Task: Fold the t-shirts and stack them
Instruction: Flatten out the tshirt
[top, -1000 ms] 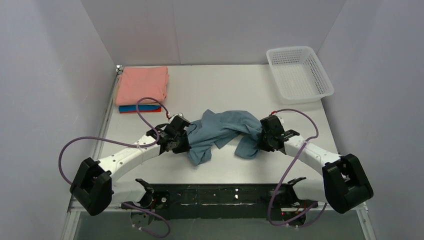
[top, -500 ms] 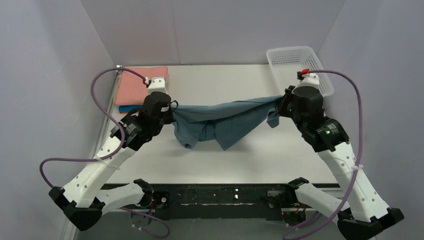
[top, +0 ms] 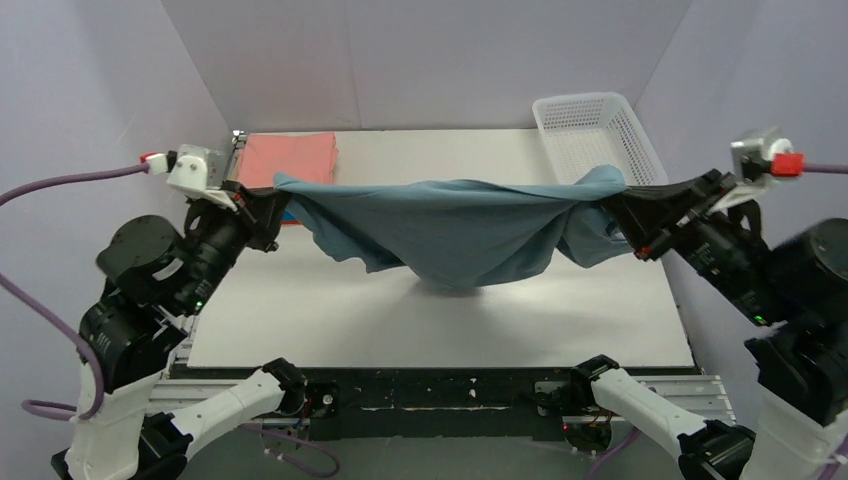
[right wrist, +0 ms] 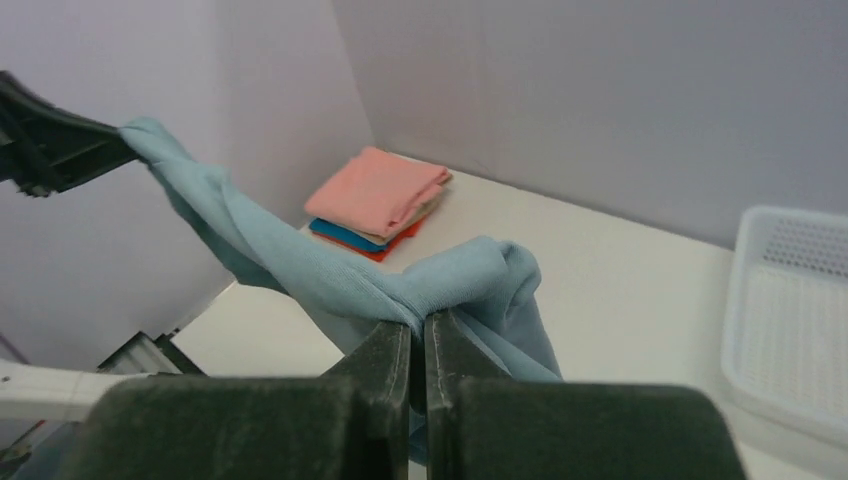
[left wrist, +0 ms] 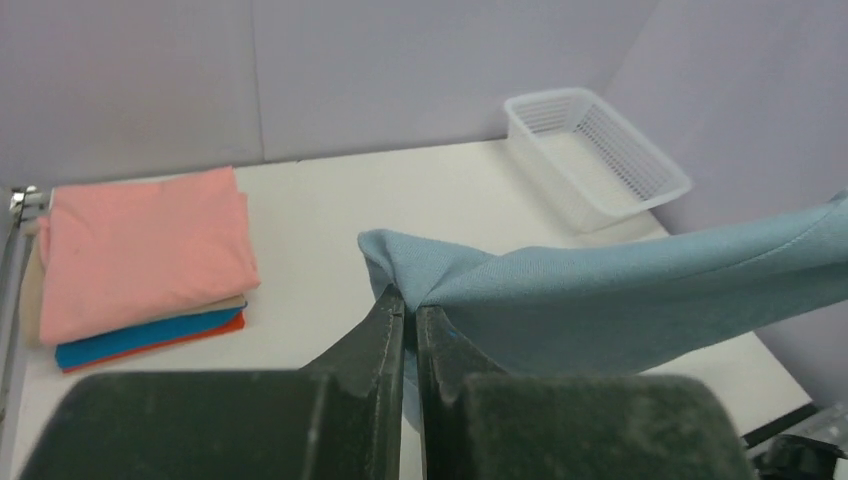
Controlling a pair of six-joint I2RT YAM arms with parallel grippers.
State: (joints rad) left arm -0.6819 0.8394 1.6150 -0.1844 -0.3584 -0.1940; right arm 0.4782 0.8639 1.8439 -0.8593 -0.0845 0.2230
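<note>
The blue-grey t-shirt [top: 450,235] hangs stretched above the table [top: 400,330]. One bunched end is at the left fingers [left wrist: 385,335] and the other at the right fingers [right wrist: 395,350]. A stack of folded shirts [left wrist: 140,255], salmon-pink on top, lies far left. A white mesh basket [top: 600,135] sits far right. Both pairs of fingers are pressed together, pinching the cloth.

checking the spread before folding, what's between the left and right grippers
The dusty blue-grey cloth t-shirt, pinched at each end by the left gripper and right gripper and sagging in the middle; the top view shows it.
</note>
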